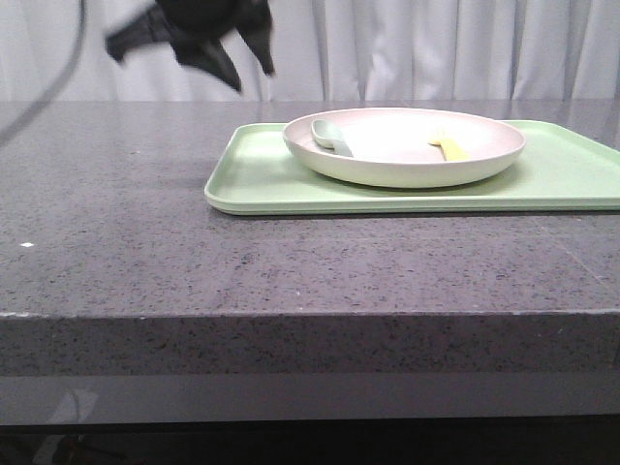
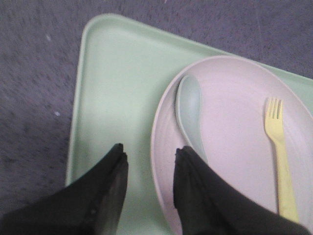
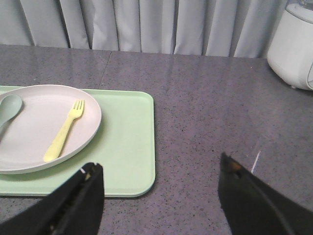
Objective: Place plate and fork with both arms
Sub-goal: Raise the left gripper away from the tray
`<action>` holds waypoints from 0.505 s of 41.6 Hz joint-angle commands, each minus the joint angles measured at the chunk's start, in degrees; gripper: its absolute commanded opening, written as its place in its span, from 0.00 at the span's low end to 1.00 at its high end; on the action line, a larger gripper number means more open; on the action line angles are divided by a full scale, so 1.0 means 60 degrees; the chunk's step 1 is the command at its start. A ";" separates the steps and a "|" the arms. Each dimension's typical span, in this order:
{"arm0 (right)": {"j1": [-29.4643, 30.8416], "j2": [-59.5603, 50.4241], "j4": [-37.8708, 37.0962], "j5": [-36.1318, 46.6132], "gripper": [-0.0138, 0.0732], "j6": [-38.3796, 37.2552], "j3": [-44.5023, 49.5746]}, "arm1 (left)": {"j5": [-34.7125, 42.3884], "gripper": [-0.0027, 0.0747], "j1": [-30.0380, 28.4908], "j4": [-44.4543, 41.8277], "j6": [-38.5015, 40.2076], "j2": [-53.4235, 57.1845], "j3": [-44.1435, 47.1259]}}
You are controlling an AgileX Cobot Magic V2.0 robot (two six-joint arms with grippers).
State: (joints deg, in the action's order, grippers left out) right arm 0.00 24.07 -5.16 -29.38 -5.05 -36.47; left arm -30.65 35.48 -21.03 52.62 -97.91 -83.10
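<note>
The pinkish-cream plate (image 1: 404,145) rests on a light-green tray (image 1: 262,179). Inside it, on its right side, lies the pale-yellow fork (image 1: 449,147). My left gripper (image 1: 194,39) hangs blurred, high above the table left of the tray. In its wrist view the left gripper (image 2: 150,154) is open and empty, and the rim of the plate (image 2: 234,127) shows between the fingertips, with the fork (image 2: 279,147) beyond. My right gripper (image 3: 160,165) is wide open and empty over bare table, past the tray's right end (image 3: 127,142). From there the plate (image 3: 34,132) and fork (image 3: 63,132) are in sight.
A grey-green spoon (image 1: 332,138) lies in the plate's left side. The speckled grey table (image 1: 145,252) ends at a front edge near the camera. A white appliance (image 3: 293,44) stands at the far right, by the curtain.
</note>
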 commanded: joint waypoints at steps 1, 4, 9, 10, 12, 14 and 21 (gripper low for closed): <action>0.0053 0.0149 -0.0183 0.0647 0.76 0.0082 -0.0318 | -0.0334 0.36 0.0083 -0.0271 -0.1860 0.1328 -0.0319; 0.0053 0.0149 -0.0183 0.0647 0.76 0.0082 -0.0318 | -0.0986 0.36 0.0083 -0.0053 -0.3315 0.2000 -0.0319; 0.0053 0.0149 -0.0183 0.0647 0.76 0.0082 -0.0318 | -0.1942 0.35 -0.0052 0.1643 -0.6386 0.3014 -0.0319; 0.0053 0.0149 -0.0183 0.0647 0.76 0.0082 -0.0318 | -0.2074 0.35 -0.0105 0.1958 -0.6902 0.3231 -0.0319; 0.0053 0.0149 -0.0183 0.0647 0.76 0.0082 -0.0318 | -0.2282 0.34 -0.0255 0.2782 -0.7811 0.3624 -0.0258; 0.0053 0.0149 -0.0183 0.0647 0.76 0.0082 -0.0318 | -0.2310 0.34 -0.0443 0.3250 -0.8412 0.4066 -0.0085; 0.0053 0.0149 -0.0131 0.0655 0.76 0.0082 -0.0318 | -0.2100 0.34 -0.1002 0.3505 -0.9044 0.5924 0.1217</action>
State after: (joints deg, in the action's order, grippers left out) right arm 0.00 24.07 -5.16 -29.38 -5.05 -36.47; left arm -46.58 30.75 -1.19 0.30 -68.34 -77.46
